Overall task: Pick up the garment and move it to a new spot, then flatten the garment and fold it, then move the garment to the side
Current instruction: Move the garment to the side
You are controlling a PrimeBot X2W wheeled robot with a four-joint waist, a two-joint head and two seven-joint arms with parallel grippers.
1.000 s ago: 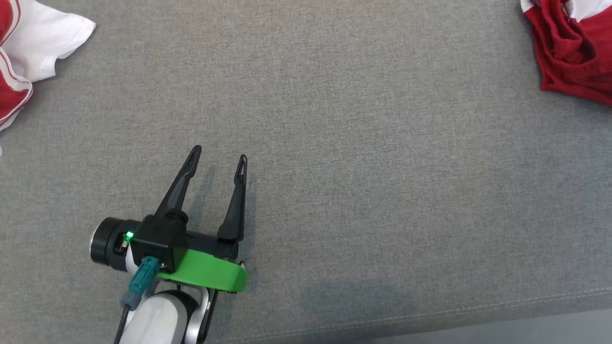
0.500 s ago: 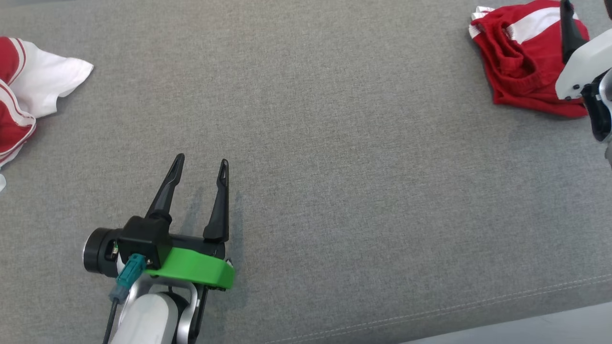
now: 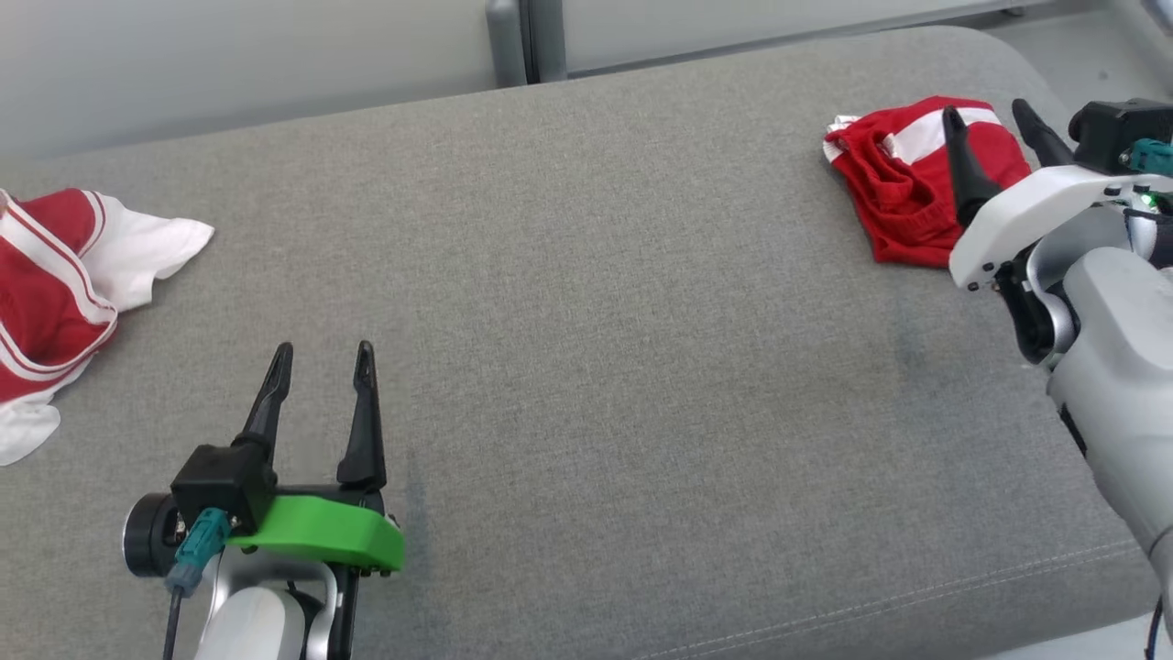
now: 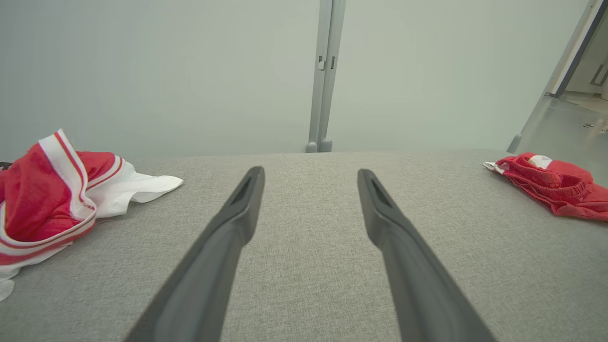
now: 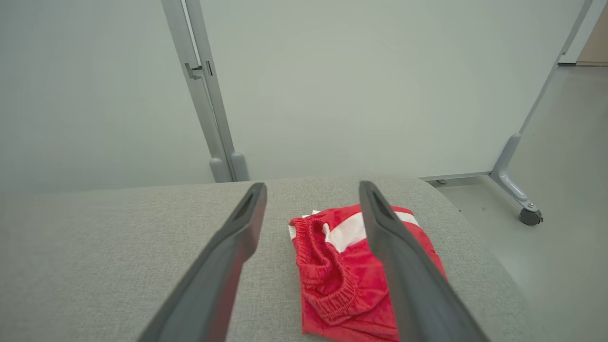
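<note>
A small folded red garment with a white stripe [image 3: 903,197] lies at the far right of the grey cushion [image 3: 596,321]. My right gripper [image 3: 985,110] hovers open just on its near right side; in the right wrist view the red garment [image 5: 342,266] lies low between and under the spread fingers of that gripper [image 5: 312,186]. A crumpled red-and-white garment [image 3: 55,284] lies at the far left. My left gripper [image 3: 324,353] is open over bare cushion at the lower left, apart from both pieces. The left wrist view shows the left gripper [image 4: 309,173], the crumpled garment [image 4: 52,190] and the folded one [image 4: 551,183].
A pale wall panel with a grey post [image 3: 522,41] stands right behind the cushion. The cushion's rounded right end drops to grey floor, where a panel foot on a caster [image 5: 529,216] stands. The front seam [image 3: 916,596] runs close to the near edge.
The head view has tilted up, bringing the cushion's far edge and wall into it. My right arm has come into view beside the folded red garment. Both grippers stay open.
</note>
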